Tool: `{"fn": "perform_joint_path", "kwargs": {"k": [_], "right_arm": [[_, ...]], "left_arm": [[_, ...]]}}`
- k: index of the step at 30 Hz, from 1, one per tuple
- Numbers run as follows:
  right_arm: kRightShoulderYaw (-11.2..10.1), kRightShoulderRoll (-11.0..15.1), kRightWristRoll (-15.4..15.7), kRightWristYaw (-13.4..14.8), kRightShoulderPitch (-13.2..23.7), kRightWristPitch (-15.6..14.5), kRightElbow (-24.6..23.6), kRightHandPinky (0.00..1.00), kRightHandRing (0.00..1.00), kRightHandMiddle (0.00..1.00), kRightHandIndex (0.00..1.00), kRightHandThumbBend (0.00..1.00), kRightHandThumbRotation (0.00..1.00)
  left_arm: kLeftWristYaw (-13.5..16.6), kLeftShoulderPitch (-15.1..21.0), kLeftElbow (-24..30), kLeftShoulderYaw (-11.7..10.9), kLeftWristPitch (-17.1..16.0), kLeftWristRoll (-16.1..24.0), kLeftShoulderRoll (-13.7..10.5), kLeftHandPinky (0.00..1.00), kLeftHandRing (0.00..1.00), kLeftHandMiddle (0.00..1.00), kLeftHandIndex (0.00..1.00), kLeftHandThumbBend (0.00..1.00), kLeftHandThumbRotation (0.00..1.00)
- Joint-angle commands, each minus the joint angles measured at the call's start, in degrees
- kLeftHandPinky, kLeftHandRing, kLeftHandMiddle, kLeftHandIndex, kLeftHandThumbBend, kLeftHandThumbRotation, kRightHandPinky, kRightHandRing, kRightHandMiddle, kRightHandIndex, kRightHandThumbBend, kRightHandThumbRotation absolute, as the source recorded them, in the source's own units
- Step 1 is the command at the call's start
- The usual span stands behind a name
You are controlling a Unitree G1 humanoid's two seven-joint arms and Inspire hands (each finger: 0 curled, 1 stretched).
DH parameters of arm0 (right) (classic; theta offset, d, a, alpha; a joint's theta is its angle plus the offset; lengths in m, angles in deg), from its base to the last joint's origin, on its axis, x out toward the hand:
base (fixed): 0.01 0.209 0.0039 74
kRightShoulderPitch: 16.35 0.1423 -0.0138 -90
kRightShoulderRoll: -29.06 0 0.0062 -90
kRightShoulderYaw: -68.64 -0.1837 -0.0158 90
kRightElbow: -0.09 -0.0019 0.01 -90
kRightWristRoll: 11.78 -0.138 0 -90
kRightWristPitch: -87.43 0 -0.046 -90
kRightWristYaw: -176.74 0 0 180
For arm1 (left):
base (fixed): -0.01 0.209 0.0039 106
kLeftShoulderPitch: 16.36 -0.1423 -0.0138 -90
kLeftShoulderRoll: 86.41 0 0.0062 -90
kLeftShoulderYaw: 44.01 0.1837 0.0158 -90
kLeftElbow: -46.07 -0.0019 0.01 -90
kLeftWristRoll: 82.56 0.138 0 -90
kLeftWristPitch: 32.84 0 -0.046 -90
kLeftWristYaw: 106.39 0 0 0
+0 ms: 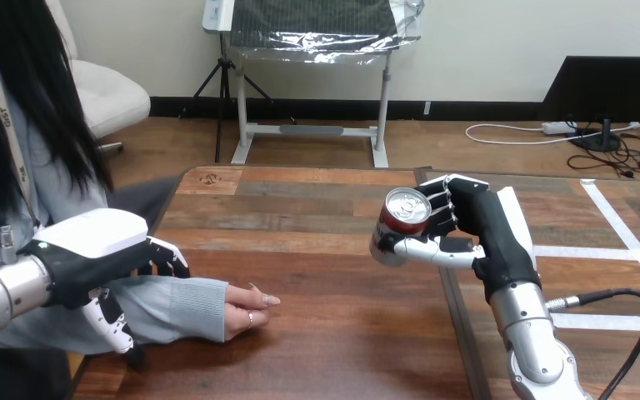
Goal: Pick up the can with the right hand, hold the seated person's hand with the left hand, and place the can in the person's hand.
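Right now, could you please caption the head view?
Right hand grips the can; left hand is over the person's forearm.

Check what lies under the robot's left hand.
The person's sleeved forearm passes under the left hand, and the person's hand rests on the table beyond it. The stretch of sleeve below the palm is covered, so contact there cannot be judged.

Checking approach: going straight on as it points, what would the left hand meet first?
Likely the sleeve just behind the person's hand; the left hand hangs above it, though depth is unclear.
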State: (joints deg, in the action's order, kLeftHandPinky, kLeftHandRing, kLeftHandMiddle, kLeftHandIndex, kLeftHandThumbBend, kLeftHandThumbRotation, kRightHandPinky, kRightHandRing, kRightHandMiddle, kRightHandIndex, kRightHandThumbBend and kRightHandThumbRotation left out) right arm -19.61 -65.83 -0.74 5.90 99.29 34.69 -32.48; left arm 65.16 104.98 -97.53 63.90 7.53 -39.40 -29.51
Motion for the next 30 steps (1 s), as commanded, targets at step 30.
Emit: {"fn": "perform_joint_path", "kwargs": {"k": [30], "right_arm": [[-1.6, 0.3, -2.3, -0.9, 0.5, -1.5, -9.3, 0.38, 0.42, 0.48, 0.50, 0.79, 0.00]], "left_arm": [[10.8, 5.2, -7.4, 4.7, 4.3, 0.2, 5.4, 0.50, 0.56, 0.62, 0.64, 1.00, 0.01]]}}
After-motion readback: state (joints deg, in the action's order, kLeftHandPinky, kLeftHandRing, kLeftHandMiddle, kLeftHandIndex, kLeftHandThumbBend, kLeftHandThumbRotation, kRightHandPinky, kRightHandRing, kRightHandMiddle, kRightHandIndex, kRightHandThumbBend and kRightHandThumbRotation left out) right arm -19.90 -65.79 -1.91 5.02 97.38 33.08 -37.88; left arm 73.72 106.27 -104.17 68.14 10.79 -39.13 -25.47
